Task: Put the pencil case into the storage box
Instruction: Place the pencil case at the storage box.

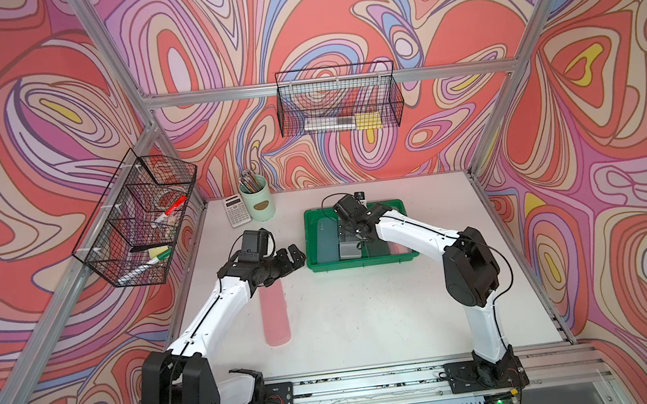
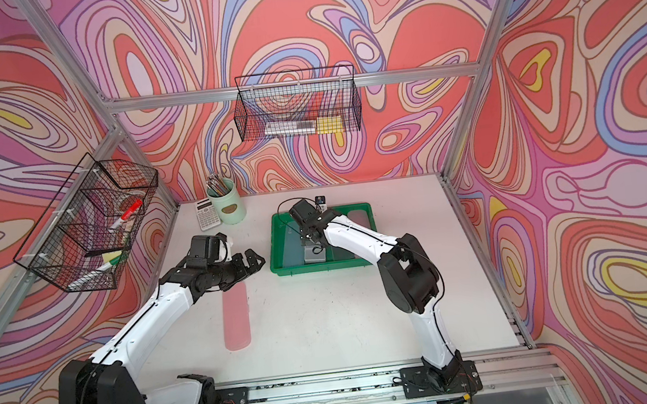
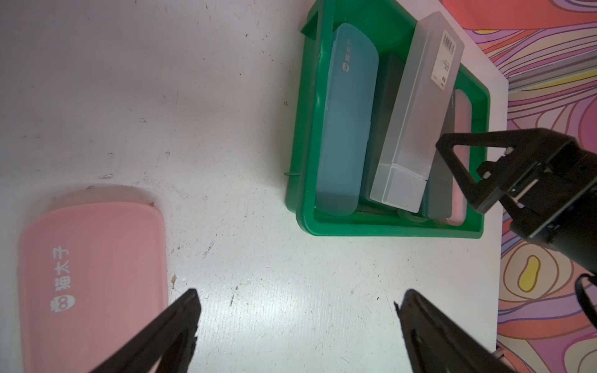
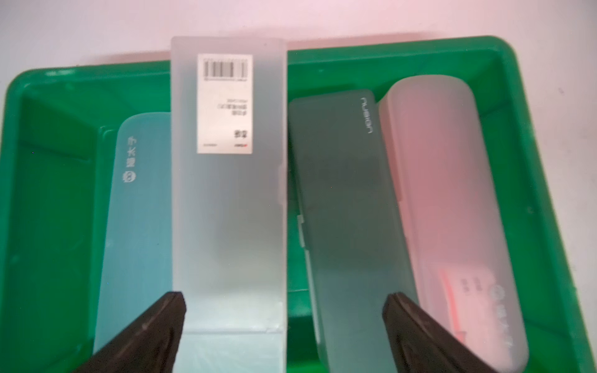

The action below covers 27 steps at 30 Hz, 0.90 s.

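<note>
Bright, even light fills both top views, with only soft shadows on the table beside the storage box. In the right wrist view, print on the pencil cases inside it looks smeared, perhaps motion blur.

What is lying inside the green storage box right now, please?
Four pencil cases show in the storage box: blue case, dark case, pink case, and a clear case tilted on top. What lies under the clear case is covered.

Pink pencil case on table, storage box seemingly full
</note>
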### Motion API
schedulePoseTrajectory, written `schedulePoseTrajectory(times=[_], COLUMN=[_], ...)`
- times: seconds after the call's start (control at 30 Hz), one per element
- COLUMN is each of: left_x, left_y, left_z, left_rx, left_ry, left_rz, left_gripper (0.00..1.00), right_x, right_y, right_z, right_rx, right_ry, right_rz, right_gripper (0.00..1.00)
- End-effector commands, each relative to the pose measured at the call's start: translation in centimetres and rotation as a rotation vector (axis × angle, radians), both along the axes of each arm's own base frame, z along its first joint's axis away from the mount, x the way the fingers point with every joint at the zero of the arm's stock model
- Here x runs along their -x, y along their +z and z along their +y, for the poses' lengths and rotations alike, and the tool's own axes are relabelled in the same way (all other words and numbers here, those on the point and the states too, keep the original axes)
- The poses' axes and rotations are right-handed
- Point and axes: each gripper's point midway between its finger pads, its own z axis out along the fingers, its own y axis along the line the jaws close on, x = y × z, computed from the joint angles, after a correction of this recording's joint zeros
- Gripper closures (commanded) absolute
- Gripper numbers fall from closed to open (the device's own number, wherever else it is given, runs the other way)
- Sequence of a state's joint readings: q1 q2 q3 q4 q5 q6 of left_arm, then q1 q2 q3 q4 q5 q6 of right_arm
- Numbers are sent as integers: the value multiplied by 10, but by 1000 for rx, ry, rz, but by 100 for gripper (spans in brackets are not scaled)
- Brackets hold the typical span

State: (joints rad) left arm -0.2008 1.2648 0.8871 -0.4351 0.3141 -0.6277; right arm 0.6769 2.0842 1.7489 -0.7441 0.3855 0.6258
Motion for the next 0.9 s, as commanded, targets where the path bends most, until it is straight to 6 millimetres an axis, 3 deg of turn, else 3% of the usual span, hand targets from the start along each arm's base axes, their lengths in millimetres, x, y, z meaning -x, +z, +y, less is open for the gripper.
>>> schedulePoseTrajectory(times=[0.0, 0.23, 0.4, 0.57, 0.87], left_x=[11, 20, 21, 21, 21], left_y=[-7, -12, -14, -13, -3], left_z=[5, 7, 6, 5, 4], left_rx=[-11, -2, 1, 4, 13], left_ry=[17, 26, 23, 16, 13], left_rz=[34, 40, 43, 42, 19], left_gripper=[1, 1, 1, 1, 1], right_x=[3, 1, 8, 13, 25], right_y=[-22, -42, -50, -46, -29], right_z=[22, 27, 24, 22, 20], right_rx=[-28, -17, 13, 32, 50], right_ry=[46, 23, 16, 24, 38], right_rz=[38, 59, 65, 63, 68], right_gripper=[2, 2, 10, 32, 38])
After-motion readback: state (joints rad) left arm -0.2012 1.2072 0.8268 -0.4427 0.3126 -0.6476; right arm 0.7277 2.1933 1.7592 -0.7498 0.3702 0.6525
